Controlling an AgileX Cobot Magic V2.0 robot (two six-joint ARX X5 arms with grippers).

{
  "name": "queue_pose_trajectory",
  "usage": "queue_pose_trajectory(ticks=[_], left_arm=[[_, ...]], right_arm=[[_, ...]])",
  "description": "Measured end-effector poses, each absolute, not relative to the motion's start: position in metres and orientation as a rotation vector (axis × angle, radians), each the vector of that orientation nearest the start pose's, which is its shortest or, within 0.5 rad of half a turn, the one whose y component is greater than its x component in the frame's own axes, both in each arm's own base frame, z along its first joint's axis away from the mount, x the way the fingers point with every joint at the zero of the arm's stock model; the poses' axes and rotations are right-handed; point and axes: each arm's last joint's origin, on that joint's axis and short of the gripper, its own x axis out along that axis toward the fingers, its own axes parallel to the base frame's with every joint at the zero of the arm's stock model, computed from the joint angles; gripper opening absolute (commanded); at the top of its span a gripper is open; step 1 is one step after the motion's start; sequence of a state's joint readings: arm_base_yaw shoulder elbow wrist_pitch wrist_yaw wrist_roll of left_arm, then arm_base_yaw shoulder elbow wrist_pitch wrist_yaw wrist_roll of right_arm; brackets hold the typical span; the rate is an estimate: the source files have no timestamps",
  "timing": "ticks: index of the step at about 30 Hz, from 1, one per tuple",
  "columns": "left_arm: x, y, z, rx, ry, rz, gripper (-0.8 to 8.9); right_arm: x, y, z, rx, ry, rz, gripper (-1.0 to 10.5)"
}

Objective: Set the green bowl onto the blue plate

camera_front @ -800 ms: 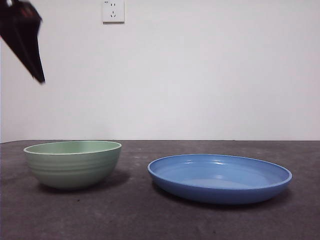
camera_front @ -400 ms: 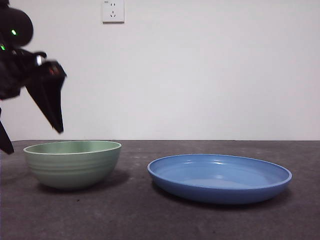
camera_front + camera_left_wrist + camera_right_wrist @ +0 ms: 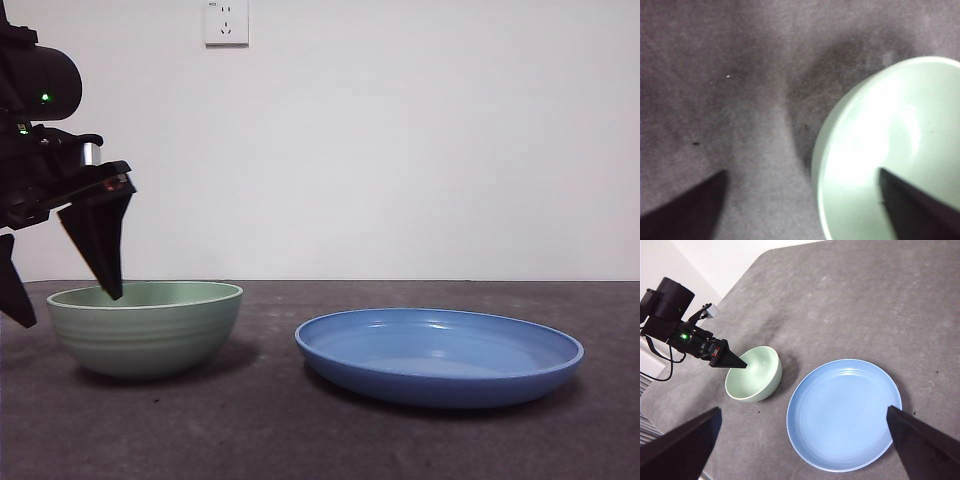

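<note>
Looks like a lab/test rig: bare white wall point(image 3: 420, 140) w/ socket point(image 3: 226, 22), dark grey tabletop point(image 3: 300, 430).

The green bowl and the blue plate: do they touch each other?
Apart. The front view shows bare table between the green bowl and the blue plate; the right wrist view agrees.

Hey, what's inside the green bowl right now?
Nothing lies in the green bowl; its visible inside is bare. One tip of the open left end effector hangs over its rim, the other outside. That tip hides a patch.
</note>
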State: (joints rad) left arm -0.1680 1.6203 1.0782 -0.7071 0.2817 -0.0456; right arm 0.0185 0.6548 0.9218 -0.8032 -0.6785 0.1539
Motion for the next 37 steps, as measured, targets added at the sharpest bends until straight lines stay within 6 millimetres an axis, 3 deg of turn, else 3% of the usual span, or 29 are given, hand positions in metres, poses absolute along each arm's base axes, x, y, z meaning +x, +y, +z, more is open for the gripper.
queue_pose_trajectory(ticks=[14, 24, 28, 37], left_arm=[[0.296, -0.072, 0.198, -0.099, 1.293, -0.381, 0.19], [0.297, -0.072, 0.199, -0.105, 1.307, -0.343, 0.16], [0.297, -0.078, 0.21, -0.093, 1.335, -0.344, 0.16], [0.301, -0.114, 0.264, -0.012, 1.295, -0.395, 0.16]], right_arm=[[0.108, 0.02, 0.341, 0.322, 0.57, 0.64, 5.8], [0.108, 0.02, 0.341, 0.322, 0.57, 0.64, 5.8], [0.108, 0.02, 0.341, 0.322, 0.57, 0.64, 5.8], [0.108, 0.02, 0.341, 0.322, 0.571, 0.64, 5.8]])
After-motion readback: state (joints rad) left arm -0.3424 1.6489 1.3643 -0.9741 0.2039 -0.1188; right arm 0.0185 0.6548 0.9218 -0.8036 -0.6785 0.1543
